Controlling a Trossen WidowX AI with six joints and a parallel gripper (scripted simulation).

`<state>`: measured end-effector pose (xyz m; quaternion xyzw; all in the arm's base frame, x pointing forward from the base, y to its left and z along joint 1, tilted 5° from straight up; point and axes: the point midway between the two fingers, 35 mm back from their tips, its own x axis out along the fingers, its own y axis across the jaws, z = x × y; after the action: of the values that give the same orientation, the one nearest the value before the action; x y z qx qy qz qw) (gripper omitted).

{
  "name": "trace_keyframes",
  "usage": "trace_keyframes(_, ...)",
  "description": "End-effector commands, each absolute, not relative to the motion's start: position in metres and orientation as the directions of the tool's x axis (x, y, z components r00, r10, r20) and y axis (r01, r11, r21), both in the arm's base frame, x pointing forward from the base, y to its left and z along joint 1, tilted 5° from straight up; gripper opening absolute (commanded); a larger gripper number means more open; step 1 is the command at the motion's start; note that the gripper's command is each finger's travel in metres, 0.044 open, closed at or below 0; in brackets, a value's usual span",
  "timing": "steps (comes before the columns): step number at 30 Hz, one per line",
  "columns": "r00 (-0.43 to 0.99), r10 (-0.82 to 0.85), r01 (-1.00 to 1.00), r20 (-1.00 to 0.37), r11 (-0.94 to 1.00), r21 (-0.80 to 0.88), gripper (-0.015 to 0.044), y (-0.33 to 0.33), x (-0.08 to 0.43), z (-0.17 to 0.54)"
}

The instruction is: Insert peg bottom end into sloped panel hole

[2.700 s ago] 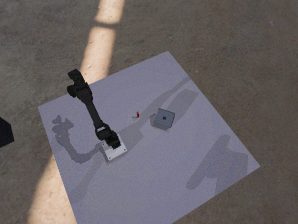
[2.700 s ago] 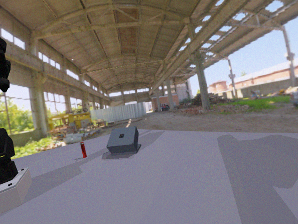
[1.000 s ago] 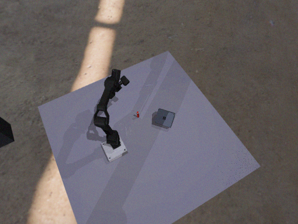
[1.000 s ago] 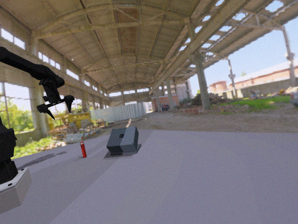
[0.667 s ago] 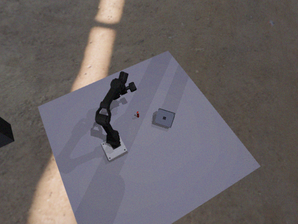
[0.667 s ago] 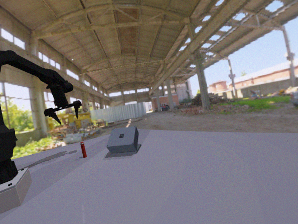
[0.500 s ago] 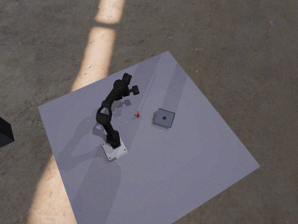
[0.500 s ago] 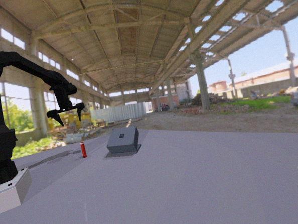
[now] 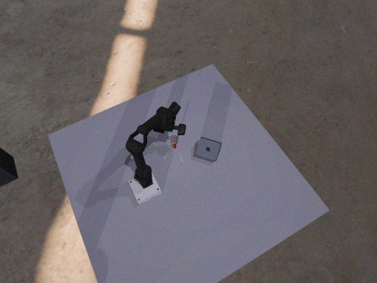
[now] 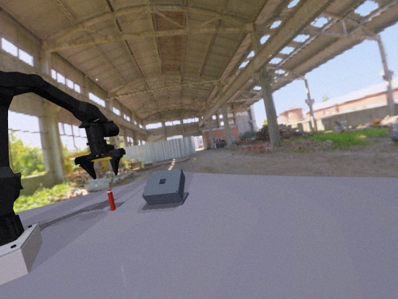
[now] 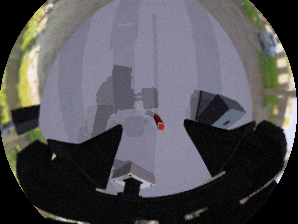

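A red peg [image 9: 174, 144] [image 10: 111, 200] [image 11: 159, 121] stands upright on the table [image 9: 203, 203] [image 10: 234, 241]. Its top end is paler in the exterior view. The grey block with the sloped panel [image 9: 212, 153] [image 10: 157, 189] [image 11: 234, 114] sits to the right of the peg. A small dark square-looking hole [image 9: 207, 149] [image 10: 162, 181] shows in its face. My gripper [image 10: 106, 177] [image 11: 153, 125] is open and empty. It hangs above the peg, and in the wrist view the peg shows between the two fingertips. The peg's exact cross-section is too small to tell.
The arm's pale base plate [image 9: 145, 191] [image 10: 17, 255] [image 11: 134, 172] is fixed on the table, on the other side of the peg from the table's far edge. A dark box [image 9: 7, 168] stands off the table at the far left of the top view.
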<state>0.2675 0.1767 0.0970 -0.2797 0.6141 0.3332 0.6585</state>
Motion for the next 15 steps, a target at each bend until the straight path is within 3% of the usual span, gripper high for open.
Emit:
trace_keyframes(1, -0.024, 0.051, -0.695, -0.998, 0.717, 0.053, 0.044, 0.157, 0.268, 0.081)
trace_keyframes(15, -0.06, 0.024, -0.621, -0.998, 0.782, 0.056, 0.044, 0.145, 0.268, 0.069)
